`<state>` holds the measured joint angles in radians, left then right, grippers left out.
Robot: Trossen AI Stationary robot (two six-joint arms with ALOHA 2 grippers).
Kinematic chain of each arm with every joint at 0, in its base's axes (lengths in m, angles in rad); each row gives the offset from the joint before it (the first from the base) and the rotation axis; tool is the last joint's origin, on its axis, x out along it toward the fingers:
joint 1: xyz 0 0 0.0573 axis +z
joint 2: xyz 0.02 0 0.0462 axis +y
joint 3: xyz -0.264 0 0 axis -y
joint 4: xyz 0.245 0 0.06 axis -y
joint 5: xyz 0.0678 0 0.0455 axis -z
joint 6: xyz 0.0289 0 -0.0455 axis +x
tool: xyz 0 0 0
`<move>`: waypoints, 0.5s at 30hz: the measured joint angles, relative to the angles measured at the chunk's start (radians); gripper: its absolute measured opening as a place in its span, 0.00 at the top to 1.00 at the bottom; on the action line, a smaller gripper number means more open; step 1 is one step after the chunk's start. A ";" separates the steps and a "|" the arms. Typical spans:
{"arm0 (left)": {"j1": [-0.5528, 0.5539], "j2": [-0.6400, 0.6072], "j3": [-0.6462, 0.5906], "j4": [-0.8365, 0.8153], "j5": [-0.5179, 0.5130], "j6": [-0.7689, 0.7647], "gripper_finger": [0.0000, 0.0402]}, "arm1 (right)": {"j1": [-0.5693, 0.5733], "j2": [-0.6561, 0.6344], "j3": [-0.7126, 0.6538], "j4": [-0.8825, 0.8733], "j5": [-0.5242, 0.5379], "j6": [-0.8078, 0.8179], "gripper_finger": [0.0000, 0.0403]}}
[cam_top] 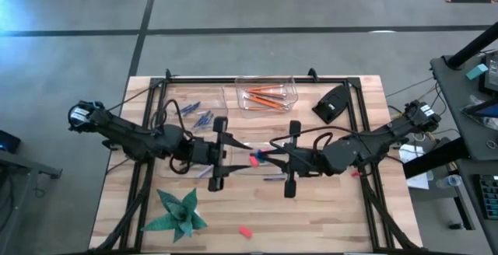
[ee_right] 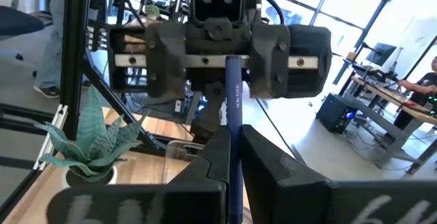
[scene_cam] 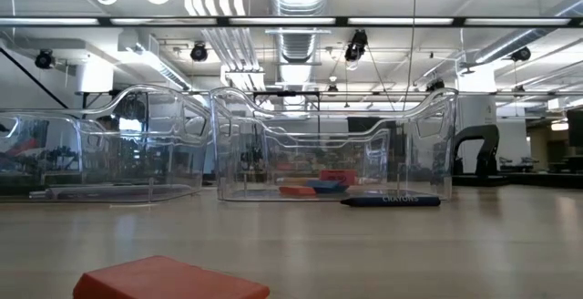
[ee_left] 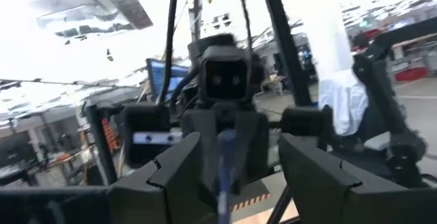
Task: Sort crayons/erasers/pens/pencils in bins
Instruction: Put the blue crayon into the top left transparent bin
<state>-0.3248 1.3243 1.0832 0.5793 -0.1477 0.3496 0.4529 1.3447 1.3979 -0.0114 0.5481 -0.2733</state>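
A blue crayon is held between the two hands in mid-air above the middle of the bench, over a clear bin. The right hand is clenched on one end of it. The left hand faces it from the other side with its fingers part open around the stick's other end, not yet gripping. It looks like a handover from right to left.

The sorting seems partly done. The far bin holds the orange pencils. In the low view another bin holds red and blue erasers. A third bin to its left holds a long pale stick I cannot identify.

Several blue pens lie in a clear bin far of the left arm. Things are still loose: a blue crayon lies just outside the eraser bin, and a red eraser sits near the front edge. A green potted plant stands at the near left.

Both arms reach inward from their sides, stretched well above the bench and nearly level, wrists meeting at the centre.
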 joint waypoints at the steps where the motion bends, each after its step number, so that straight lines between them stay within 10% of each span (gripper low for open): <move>1: 0.001 0.000 0.000 -0.003 -0.007 0.000 0.54 | 0.000 0.000 0.000 0.002 0.000 0.000 0.97; 15: 0.022 0.048 0.001 0.047 -0.015 -0.002 0.54 | -0.012 0.000 0.000 0.010 -0.001 -0.017 0.97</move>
<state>-0.3027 1.3723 1.0840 0.6264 -0.1623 0.3476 0.4412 1.3449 1.3979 -0.0013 0.5468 -0.2901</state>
